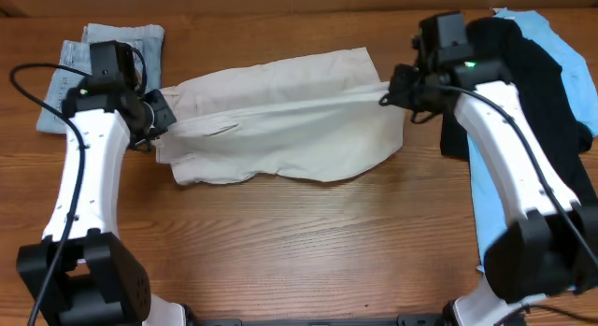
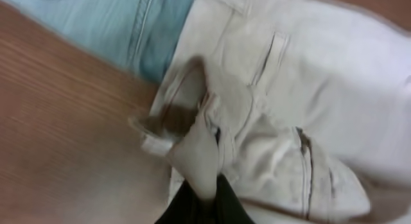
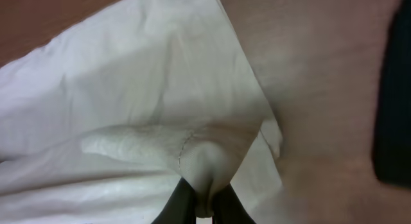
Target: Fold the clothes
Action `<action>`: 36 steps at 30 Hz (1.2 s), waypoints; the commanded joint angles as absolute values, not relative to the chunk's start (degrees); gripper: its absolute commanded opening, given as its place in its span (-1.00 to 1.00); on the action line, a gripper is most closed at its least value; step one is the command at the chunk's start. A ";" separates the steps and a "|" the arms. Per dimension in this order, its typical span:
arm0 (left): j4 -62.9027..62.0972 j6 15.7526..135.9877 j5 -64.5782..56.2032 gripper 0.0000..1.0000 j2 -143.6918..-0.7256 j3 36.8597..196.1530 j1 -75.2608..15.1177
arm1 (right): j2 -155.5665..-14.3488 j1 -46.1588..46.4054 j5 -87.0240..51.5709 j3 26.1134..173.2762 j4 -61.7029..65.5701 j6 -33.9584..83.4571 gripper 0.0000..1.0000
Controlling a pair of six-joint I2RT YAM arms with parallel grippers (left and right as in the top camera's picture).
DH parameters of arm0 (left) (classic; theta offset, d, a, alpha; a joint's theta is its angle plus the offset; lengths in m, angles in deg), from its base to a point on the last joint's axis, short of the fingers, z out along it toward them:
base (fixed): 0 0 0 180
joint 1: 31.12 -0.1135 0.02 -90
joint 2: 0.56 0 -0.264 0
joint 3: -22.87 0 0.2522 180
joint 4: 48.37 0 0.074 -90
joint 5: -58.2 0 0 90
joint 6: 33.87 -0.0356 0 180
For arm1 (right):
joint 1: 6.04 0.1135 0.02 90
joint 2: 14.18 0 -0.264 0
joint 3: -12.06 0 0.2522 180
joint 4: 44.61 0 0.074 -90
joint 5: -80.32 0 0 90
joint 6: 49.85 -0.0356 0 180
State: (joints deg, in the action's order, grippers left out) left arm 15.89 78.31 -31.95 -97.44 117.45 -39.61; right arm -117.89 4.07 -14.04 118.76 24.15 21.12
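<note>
Pale beige khaki shorts [image 1: 280,116] lie stretched across the middle of the wooden counter [image 1: 308,242]. At the waistband end, left jaws are pinched tight on a fold of fabric. At the leg hem, right jaws are likewise clamped on cloth. Black top [image 1: 551,92] lies over sky-blue top [image 1: 500,205] at far right. Folded pale denim garment [image 1: 61,74] lies at far left.

You have a wooden table [image 1: 308,242] lying below both sets of jaws, brown grain running side to side; its wood shows close beside the left jaws and just beyond the right jaws
</note>
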 commanded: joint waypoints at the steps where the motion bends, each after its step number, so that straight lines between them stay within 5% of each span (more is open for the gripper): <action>1: 8.79 79.57 -36.71 -0.92 -96.83 113.05 -40.84 | -120.31 2.52 -8.84 119.64 18.82 22.87 -0.92; 9: -8.65 79.51 -37.10 -0.88 -96.98 107.33 -40.75 | -127.81 2.52 -7.18 119.64 7.23 25.41 -0.92; 13: -12.06 79.51 -38.90 -0.53 -97.27 106.41 -40.75 | -132.42 2.52 -7.18 119.64 3.30 25.41 -0.90; 14: -12.83 79.51 -38.92 -0.16 -97.55 106.41 -40.75 | -133.53 2.52 -7.18 119.64 1.99 25.41 -0.65; 16: -15.19 79.51 -38.87 0.68 -98.45 106.41 -40.73 | -135.59 2.52 -7.18 119.64 -1.07 25.41 0.22; 17: -16.35 79.49 -38.87 0.96 -98.86 106.41 -40.75 | -136.07 2.52 -7.18 119.64 -2.19 25.38 0.64; 18: -17.44 79.49 -38.87 0.99 -99.45 106.43 -40.75 | -136.53 2.52 -7.05 119.64 -2.95 25.38 1.00; 30: -12.17 76.93 -29.59 1.00 -100.42 110.98 -40.86 | -134.74 -1.09 -12.82 119.62 11.30 28.81 0.99; 36: -7.63 74.92 -25.94 1.00 -100.42 111.37 -40.81 | -134.76 -0.30 -13.91 117.72 16.87 30.19 0.61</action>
State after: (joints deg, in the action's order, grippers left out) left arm -9.33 77.24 -29.63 -100.02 109.88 -40.64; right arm -137.01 -1.31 -11.49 118.79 16.44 28.36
